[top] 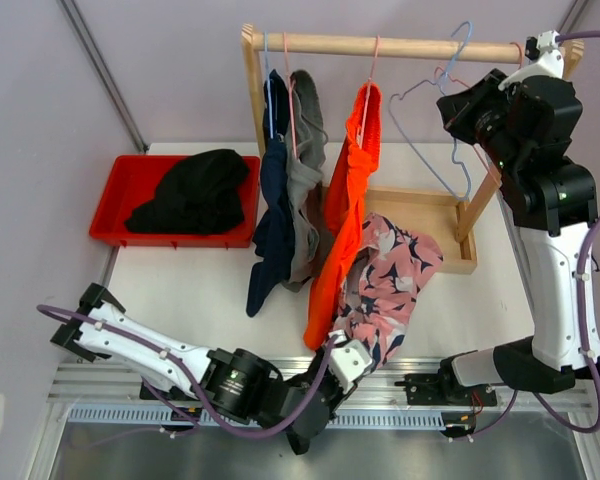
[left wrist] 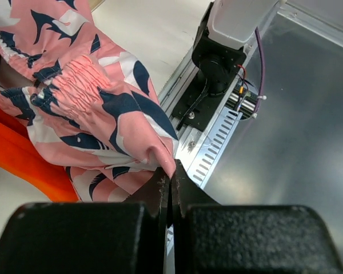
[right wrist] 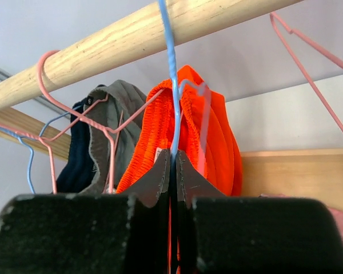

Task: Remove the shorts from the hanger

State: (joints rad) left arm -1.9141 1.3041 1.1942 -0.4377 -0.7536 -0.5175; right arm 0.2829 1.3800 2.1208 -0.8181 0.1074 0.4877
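The pink shorts with the navy print [top: 395, 275] are spread from the middle of the tabletop down to its near edge, and they look to be off the wire already. A fold of the cloth is pinched flat by the left gripper [left wrist: 170, 171], whose jaws are clamped with no gap showing. The bare blue hanger [right wrist: 170, 68] is held on the wooden rod [top: 400, 45] toward the far right corner by the right gripper [right wrist: 172, 157], which is closed around the wire just below the hook.

So the job now is probably just getting this pair clear. A few things to be kept in mind:
- the pinch is only on an edge fold, so the cloth is best lifted before it's dragged, or it can be expected to slip out
- the orange shorts [top: 345, 200] hang touching the pink pair, so the pull should be made away from them, otherwise they may get tugged along
- the blue wire can be let go once the pink cloth is seen to be free

The grey shorts [top: 305, 180] and navy shorts [top: 273, 220] hang on the rod to the left of the orange. The black shorts [top: 195, 190] are piled in the red tray [top: 130, 180] at the far left corner, which is likely where the pink pair gets dropped
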